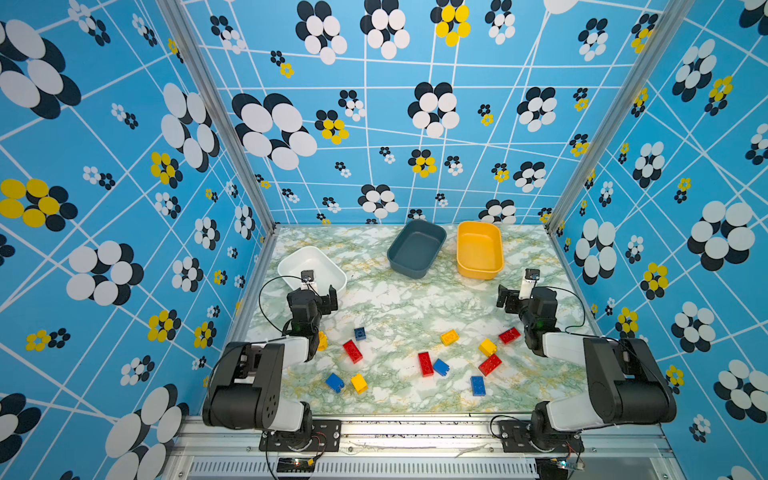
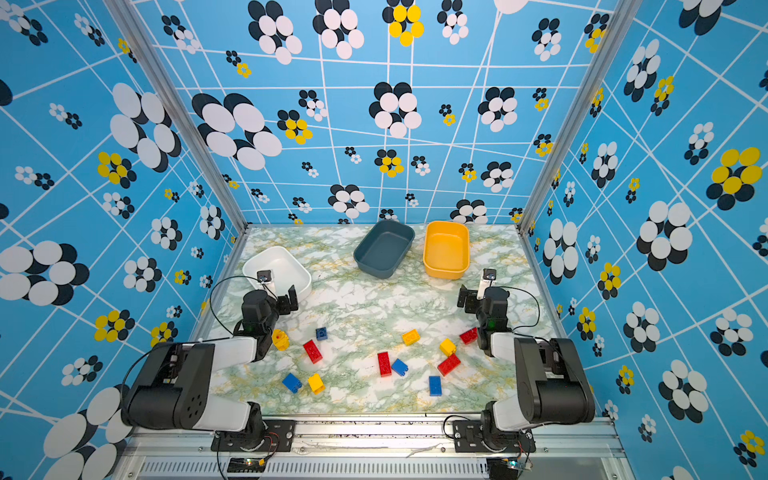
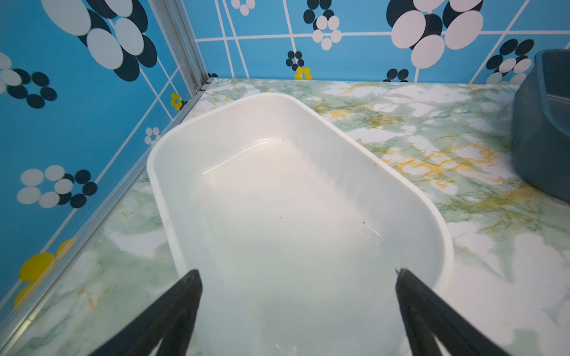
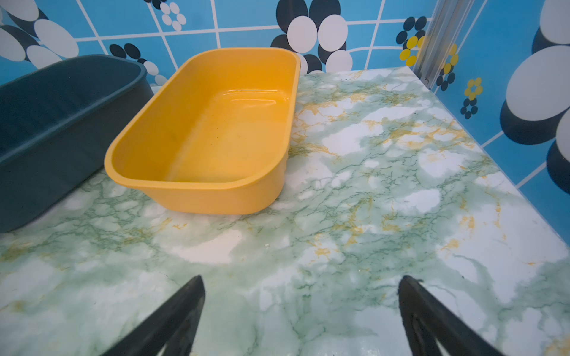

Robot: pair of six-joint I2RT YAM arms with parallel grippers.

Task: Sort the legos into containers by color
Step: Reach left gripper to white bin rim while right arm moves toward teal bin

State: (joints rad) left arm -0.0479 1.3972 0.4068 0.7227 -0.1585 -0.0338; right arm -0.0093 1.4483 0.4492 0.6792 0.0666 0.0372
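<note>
Several red, blue and yellow legos lie scattered over the near half of the marble table (image 1: 395,299), among them a red one (image 1: 352,351), a blue one (image 1: 478,385) and a yellow one (image 1: 449,337). Another yellow lego (image 2: 280,339) shows beside the left forearm. The containers stand empty: white (image 1: 316,262) at the left, slate (image 1: 415,245) and yellow-orange (image 1: 478,245) at the back. My left gripper (image 3: 297,274) hangs open over the near end of the white tub (image 3: 277,200). My right gripper (image 4: 300,279) is open above bare table, short of the yellow tub (image 4: 216,132).
Patterned blue walls with aluminium posts (image 1: 224,124) close the table on three sides. Both arm bases (image 1: 299,436) are bolted to the front rail. The slate tub (image 4: 61,117) sits close beside the yellow one.
</note>
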